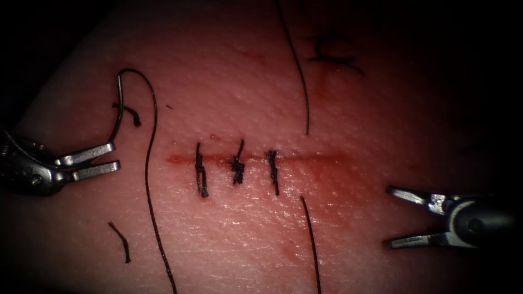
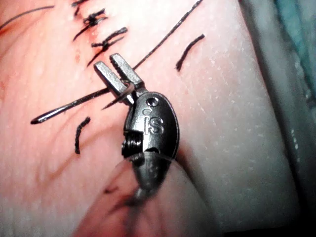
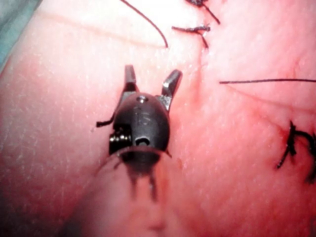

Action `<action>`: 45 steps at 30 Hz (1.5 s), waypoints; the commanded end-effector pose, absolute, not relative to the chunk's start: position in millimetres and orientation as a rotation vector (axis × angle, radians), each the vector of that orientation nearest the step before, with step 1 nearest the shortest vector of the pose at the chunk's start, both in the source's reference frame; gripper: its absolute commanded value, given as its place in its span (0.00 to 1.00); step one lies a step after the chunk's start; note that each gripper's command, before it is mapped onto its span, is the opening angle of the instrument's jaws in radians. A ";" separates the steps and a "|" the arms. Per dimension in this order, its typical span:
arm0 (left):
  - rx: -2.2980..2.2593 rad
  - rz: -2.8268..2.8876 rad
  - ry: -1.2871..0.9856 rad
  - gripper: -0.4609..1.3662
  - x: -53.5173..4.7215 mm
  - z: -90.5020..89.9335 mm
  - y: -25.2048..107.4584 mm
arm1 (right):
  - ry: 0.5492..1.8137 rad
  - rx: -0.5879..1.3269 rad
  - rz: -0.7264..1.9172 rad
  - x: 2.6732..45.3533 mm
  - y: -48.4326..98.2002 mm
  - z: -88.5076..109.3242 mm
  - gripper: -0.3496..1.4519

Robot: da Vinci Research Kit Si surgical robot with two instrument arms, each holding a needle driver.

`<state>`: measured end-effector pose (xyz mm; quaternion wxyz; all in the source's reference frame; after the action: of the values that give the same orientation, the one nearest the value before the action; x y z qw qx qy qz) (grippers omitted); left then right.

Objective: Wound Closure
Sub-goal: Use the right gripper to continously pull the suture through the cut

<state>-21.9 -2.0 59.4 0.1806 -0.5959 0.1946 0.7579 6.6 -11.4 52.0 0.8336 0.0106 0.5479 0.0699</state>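
Steel needle [image 1: 118, 109] is held near its pointed end by the left tool [image 1: 111, 158], at 9 o'clock of the cut [image 1: 256, 159]; it lies outside the tissue [image 1: 229, 239], arcing toward 12 o'clock. Thread [image 1: 148, 179] is trailed from it toward 6 o'clock. Three stitches [image 1: 237, 166] are seen across the cut. Right tool [image 1: 389, 216], at 4 o'clock, is spread apart and holds nothing. Cut thread ends [image 1: 121, 241] are scattered around; a loose strand [image 1: 312, 239] lies between cut and right tool.

Suturing practice bench — stitched tissue [image 1: 261, 92]
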 end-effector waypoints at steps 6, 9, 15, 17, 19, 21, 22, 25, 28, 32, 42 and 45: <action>-1.692 2.151 0.545 0.06 -22.0 59.2 -2.1 | 1.177 0.020 0.123 9.7 -11.1 53.6 0.74; -1.692 2.150 0.545 0.06 -22.0 59.2 -2.1 | 1.186 0.028 0.115 11.5 -11.3 54.3 0.71; -1.692 2.150 0.545 0.06 -22.0 59.2 -2.1 | 1.199 0.048 0.106 13.4 -11.7 55.9 0.71; -1.693 2.150 0.544 0.06 -21.9 59.2 -2.1 | 1.202 0.055 0.111 13.9 -12.0 56.6 0.71; -1.694 2.150 0.544 0.06 -21.9 59.1 -2.1 | 1.204 0.058 0.112 14.2 -12.1 56.8 0.71; -1.694 2.150 0.544 0.06 -21.9 59.1 -2.1 | 1.204 0.061 0.115 14.5 -12.3 57.0 0.66; -1.694 2.150 0.544 0.06 -21.9 59.1 -2.1 | 1.204 0.061 0.115 14.6 -12.4 57.0 0.56; -1.693 2.150 0.544 0.06 -21.9 59.1 -2.1 | 1.203 0.073 0.124 14.7 -12.4 56.8 0.00; -1.693 2.151 0.545 0.06 -21.9 59.1 -2.1 | 1.194 0.082 0.121 14.6 -12.2 56.5 0.00; -1.691 2.156 0.540 0.06 -22.1 59.2 -2.1 | 1.168 0.102 0.111 14.4 -12.3 56.3 0.00; -1.698 2.166 0.543 0.06 -22.9 59.3 -2.2 | 1.169 0.167 0.043 13.7 -15.8 53.6 0.00; -1.698 2.166 0.543 0.06 -22.8 59.3 -2.2 | 1.170 0.192 0.013 13.8 -18.1 52.0 0.00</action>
<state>-22.9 -2.2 59.3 0.1700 -0.5963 0.1940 0.7602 13.9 -19.1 51.3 0.8290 0.0932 0.5514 0.0015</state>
